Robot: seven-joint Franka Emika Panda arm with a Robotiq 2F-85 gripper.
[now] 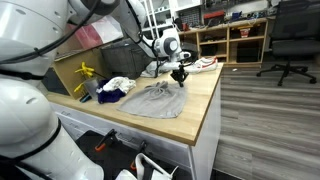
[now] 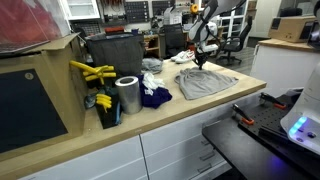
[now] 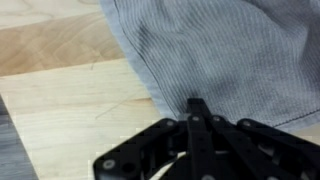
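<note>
Gripper of black metal (image 1: 181, 77) at frame centre, jaws pressed fully together, tips met the upper edge of a crumpled grey fabric cloth (image 1: 158, 100) lying on a pale wooden countertop (image 1: 205, 105), actual pinch unclear, dark blue cloth (image 2: 155, 97) just left, shiny metal cylinder (image 2: 127, 95) and yellow tool (image 2: 92, 72) further left.
</note>
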